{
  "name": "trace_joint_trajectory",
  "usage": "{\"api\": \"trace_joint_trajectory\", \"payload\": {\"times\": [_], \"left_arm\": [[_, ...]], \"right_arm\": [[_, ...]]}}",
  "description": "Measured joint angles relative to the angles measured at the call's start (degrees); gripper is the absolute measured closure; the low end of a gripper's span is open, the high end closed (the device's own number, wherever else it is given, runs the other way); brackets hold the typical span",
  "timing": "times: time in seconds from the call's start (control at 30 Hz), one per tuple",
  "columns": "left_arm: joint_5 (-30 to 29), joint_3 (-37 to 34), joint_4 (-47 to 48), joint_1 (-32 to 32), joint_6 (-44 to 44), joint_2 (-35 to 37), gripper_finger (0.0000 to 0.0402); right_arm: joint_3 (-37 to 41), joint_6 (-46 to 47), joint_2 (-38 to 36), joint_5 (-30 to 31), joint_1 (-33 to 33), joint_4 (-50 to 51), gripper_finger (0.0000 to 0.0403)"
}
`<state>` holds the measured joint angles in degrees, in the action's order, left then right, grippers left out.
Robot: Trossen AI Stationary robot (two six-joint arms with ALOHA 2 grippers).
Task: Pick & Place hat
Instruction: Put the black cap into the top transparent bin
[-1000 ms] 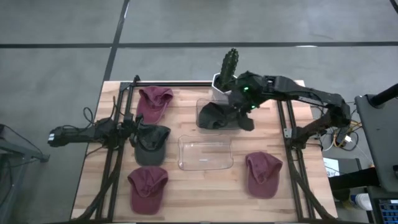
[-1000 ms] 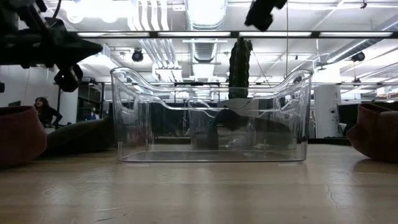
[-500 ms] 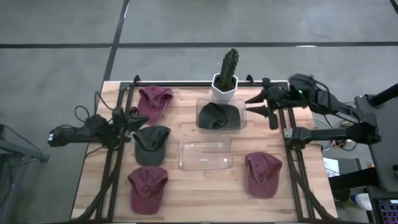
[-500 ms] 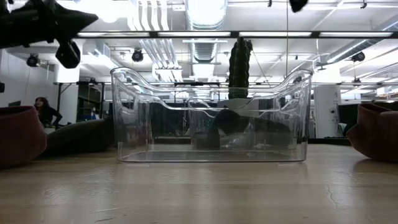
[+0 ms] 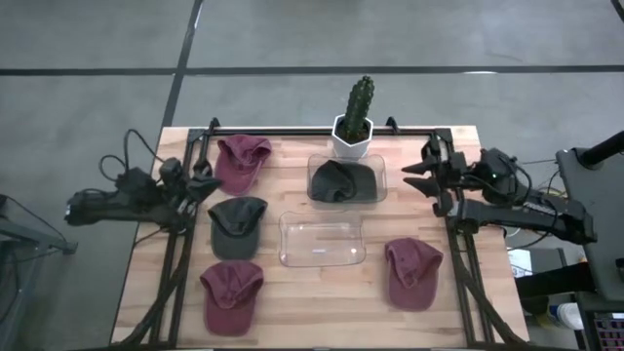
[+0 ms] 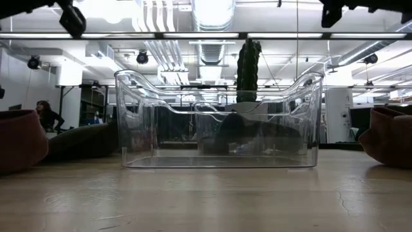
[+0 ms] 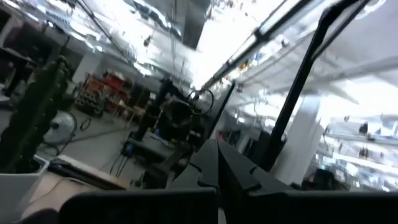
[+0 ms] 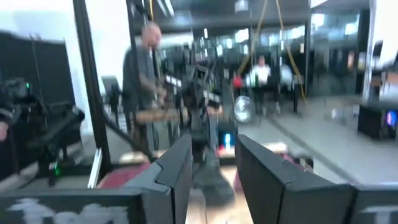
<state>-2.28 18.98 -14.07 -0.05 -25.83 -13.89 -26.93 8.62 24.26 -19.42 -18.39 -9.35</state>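
Several caps lie on the wooden table: a maroon one (image 5: 242, 159) at the far left, a dark grey one (image 5: 237, 226) below it, a maroon one (image 5: 231, 295) at the near left and a maroon one (image 5: 412, 273) at the near right. Another dark cap (image 5: 343, 180) lies inside the far clear bin (image 5: 378, 166). My left gripper (image 5: 202, 181) is shut and empty, raised beside the far-left maroon cap; its fingers meet in the left wrist view (image 7: 217, 163). My right gripper (image 5: 417, 178) is open and empty near the table's right rail, as the right wrist view (image 8: 214, 168) shows.
An empty clear bin (image 5: 322, 239) stands mid-table, large in the low view (image 6: 219, 119). A cactus in a white pot (image 5: 354, 122) stands at the far edge behind the far bin. Black frame rails (image 5: 453, 210) run along both sides. People show in the room beyond.
My right gripper has drawn back from over the far clear bin toward the table's right edge and risen, leaving the dark cap in the bin. My left gripper has pulled away from the dark grey cap toward the left and far side, rising.
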Motion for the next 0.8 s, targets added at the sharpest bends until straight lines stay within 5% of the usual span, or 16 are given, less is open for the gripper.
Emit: {"api": "trace_joint_trajectory", "payload": {"times": [0.2,0.5,0.8], "left_arm": [[3.4,9.3,12.7,0.0,-4.1,-13.3,0.0401],[7.7,23.0,56.2,-0.4,-24.5,-26.7,0.0401],[14.7,22.6,62.6,-3.3,-35.9,-27.0,0.0401]], "right_arm": [[7.2,2.5,-4.1,0.0,0.0,-5.9,0.0276],[10.3,4.7,-5.1,0.1,0.0,-10.7,0.0276],[9.7,4.6,-5.0,0.1,0.0,-10.8,0.0287]]}}
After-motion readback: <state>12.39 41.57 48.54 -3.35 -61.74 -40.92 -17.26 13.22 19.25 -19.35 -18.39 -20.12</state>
